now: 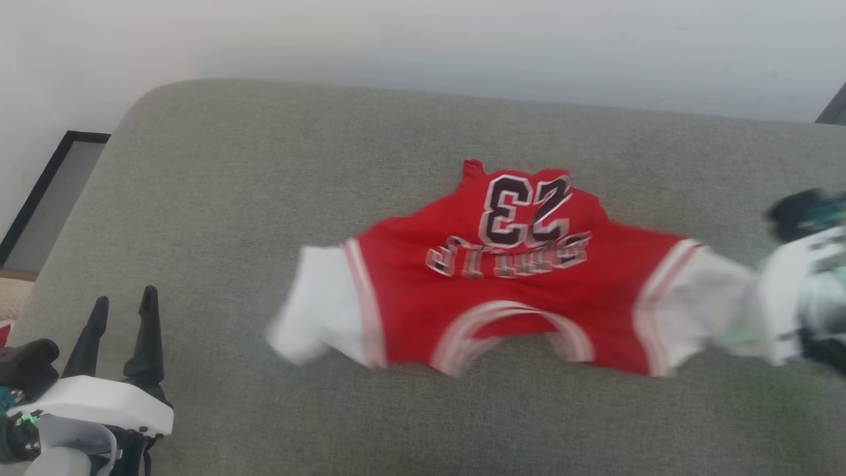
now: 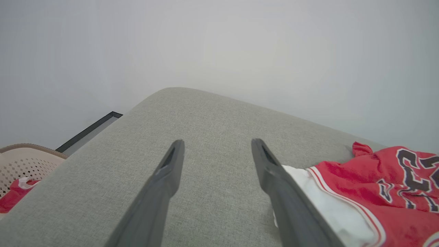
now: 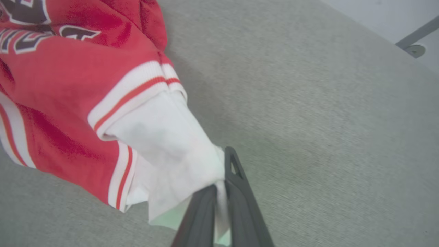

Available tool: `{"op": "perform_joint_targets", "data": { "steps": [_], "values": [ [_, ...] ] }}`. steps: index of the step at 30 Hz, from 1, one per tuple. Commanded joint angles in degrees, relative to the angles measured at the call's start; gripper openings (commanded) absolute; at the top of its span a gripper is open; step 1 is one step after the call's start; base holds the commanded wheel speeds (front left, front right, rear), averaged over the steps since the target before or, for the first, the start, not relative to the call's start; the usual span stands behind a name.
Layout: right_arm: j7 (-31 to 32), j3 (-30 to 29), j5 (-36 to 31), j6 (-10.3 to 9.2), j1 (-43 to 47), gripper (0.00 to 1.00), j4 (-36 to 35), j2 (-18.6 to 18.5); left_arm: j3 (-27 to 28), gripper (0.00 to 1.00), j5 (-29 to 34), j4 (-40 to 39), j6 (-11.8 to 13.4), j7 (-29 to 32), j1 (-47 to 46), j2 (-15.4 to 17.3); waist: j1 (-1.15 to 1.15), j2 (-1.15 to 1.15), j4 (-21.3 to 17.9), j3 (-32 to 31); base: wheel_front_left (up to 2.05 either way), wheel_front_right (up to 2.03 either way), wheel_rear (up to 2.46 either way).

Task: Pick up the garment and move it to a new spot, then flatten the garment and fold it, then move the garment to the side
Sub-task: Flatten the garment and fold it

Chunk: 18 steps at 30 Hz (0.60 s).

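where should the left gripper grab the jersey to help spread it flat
The free white sleeve, approached from the robot's left, low along the cushion: it sticks out flat toward the left gripper, while the right gripper pinches the opposite sleeve.

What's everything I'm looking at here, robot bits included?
garment: one, red with white sleeves, spread on the grey surface.
grey surface: one, grey fabric, under the garment.
basket: one, beige, left of the surface, red cloth inside.
dark frame: one, black, against the wall, left.
left gripper: one, dark fingers, open, apart from the garment.
right gripper: one, dark fingers, shut on the garment's white sleeve.
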Motion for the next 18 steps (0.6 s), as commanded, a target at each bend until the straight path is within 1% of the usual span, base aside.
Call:
{"op": "perform_joint_targets", "data": {
  "steps": [1,4,5,7,10,11,12,13,14,16,18],
  "values": [
    [0.42,-2.28,0.09,-0.01,0.87,0.00,-0.10,-1.56,0.14,1.00,0.47,0.26,-0.43,-0.23,0.36,-0.35,0.00,0.00,-0.22,0.02,0.00,0.00,0.00],
    [0.91,-5.42,0.04,0.00,1.86,0.00,0.64,-3.24,0.08,1.00,0.86,0.71,-0.92,-0.23,-0.14,-0.27,0.00,0.00,-0.40,0.07,0.00,0.00,0.00],
    [1.13,-6.23,-0.02,0.00,2.19,0.00,1.06,-3.15,0.13,1.00,0.92,0.84,-1.08,-0.24,-0.22,-0.27,0.00,0.00,-0.49,0.08,0.00,0.00,0.00],
    [1.27,-7.34,-0.34,0.00,2.85,0.00,2.02,-2.57,-0.01,1.00,1.25,1.26,-1.29,-0.24,-0.38,-0.07,0.00,0.00,-0.56,0.10,0.00,0.00,0.00],
    [-0.02,-9.04,0.42,-0.01,3.18,0.00,4.32,-0.69,-0.18,1.00,1.25,1.69,-1.63,-0.23,-0.85,-0.11,0.00,0.00,-0.70,0.24,0.00,0.00,0.00],
    [-0.38,-9.27,0.26,0.00,3.33,0.09,5.27,-0.08,-0.29,1.00,1.35,1.84,-1.68,-0.24,-1.03,-0.05,0.00,0.00,-0.74,0.26,0.00,0.00,0.00],
    [-0.74,-9.42,0.01,-0.01,3.48,0.27,6.36,0.55,-0.43,1.00,1.38,1.92,-1.88,-0.13,-1.32,-0.02,0.00,0.00,-0.76,0.27,0.00,0.00,0.00],
    [-1.11,-9.58,-0.16,0.00,3.41,0.47,7.69,1.20,-0.59,1.00,1.41,2.06,-2.04,0.11,-1.63,0.08,0.00,0.00,-0.79,0.29,0.00,0.00,0.00],
    [-1.64,-9.70,-0.22,0.00,3.11,1.00,8.76,1.76,-0.73,1.00,1.51,2.15,-2.06,0.26,-1.88,0.23,0.00,0.00,-0.85,0.32,0.00,0.00,0.00],
    [-2.27,-9.20,-0.28,0.00,2.30,1.00,10.66,2.50,-0.95,1.00,1.34,2.17,-2.28,0.72,-2.27,0.33,0.00,0.00,-1.01,0.33,0.00,0.00,0.00],
    [-2.66,-8.96,-0.02,0.00,1.87,1.00,11.08,2.99,-1.09,1.00,1.34,2.13,-2.50,1.08,-2.38,0.59,0.00,0.00,-1.21,0.29,0.00,0.00,0.00]
  ]
}}
